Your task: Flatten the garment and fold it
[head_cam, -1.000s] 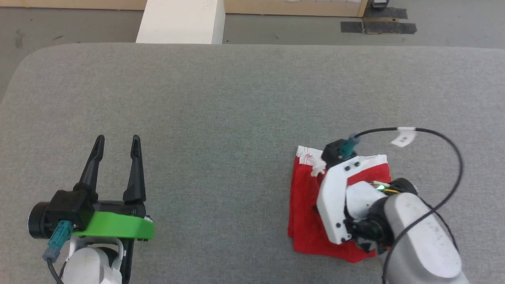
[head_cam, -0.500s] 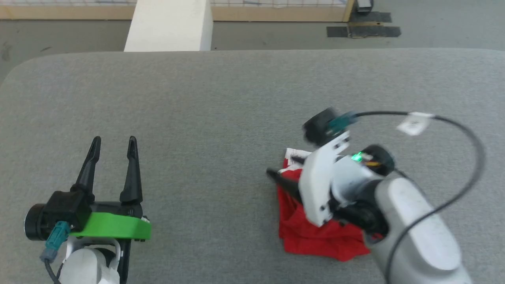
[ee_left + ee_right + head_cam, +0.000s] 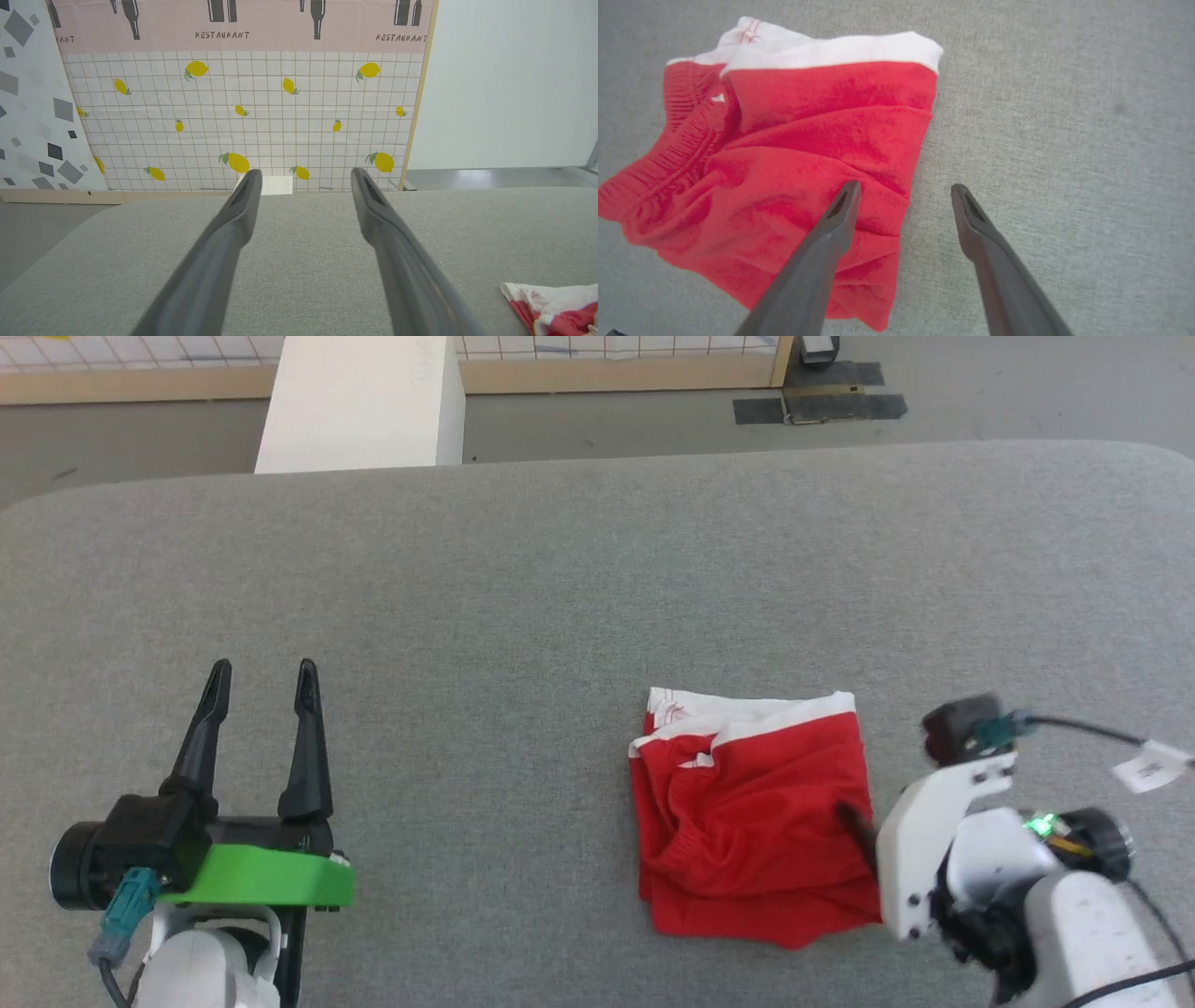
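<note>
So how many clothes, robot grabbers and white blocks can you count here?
Clothes: 1, the red garment lying on the grey table.
Grabbers: 2, the left gripper and the right gripper, both open.
White blocks: 1, the white block on the floor past the table.
Total: 4

Grey, seemingly padded surface (image 3: 560,569) bears the loosely folded garment (image 3: 747,821)
</note>
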